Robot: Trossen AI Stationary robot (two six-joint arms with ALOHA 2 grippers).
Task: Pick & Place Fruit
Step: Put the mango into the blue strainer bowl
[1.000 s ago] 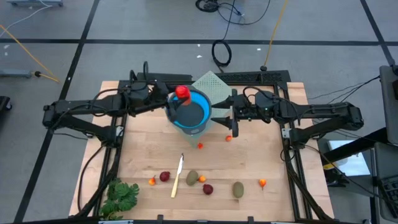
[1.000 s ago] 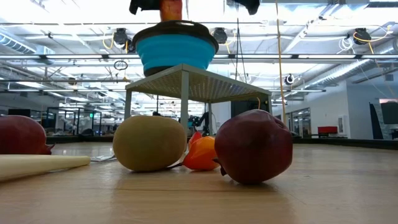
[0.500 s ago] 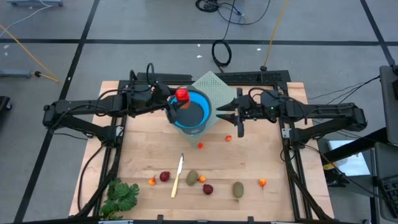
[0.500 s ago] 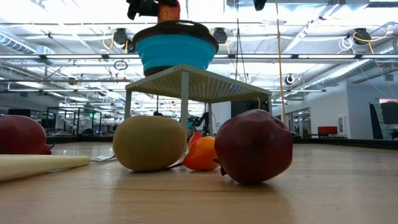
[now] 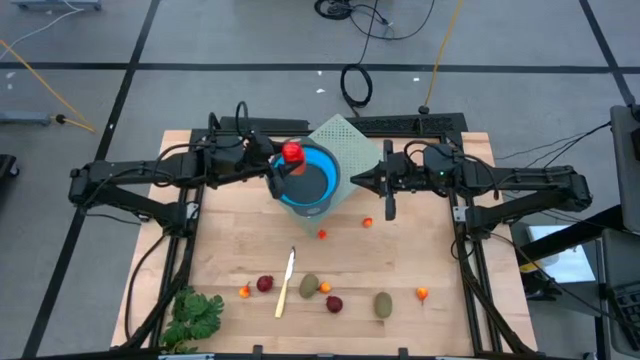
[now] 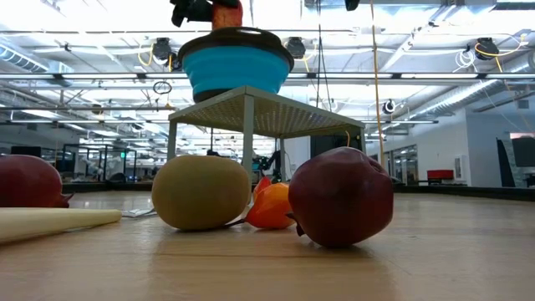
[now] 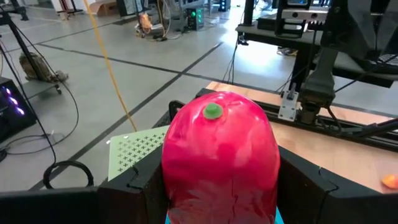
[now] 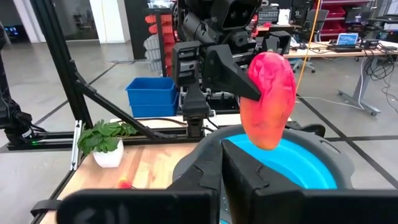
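Left gripper [image 8: 239, 78] is clamped on the big orange-red oblong toy fruit [image 5: 292, 152] right above the blue collapsible bowl [image 5: 318, 185], presumably for dropping it in, while the right gripper [image 5: 375, 186] waits just right of it, can't tell if it's open.

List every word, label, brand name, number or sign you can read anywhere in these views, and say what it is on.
None can be read.
The fruit held in the left gripper over the blue bowl has a plain green dot, no writing.
The bowl, the perforated stand, the wooden table and the right gripper show no labels.
Screens and shelf boxes in the room behind are too blurred to read.
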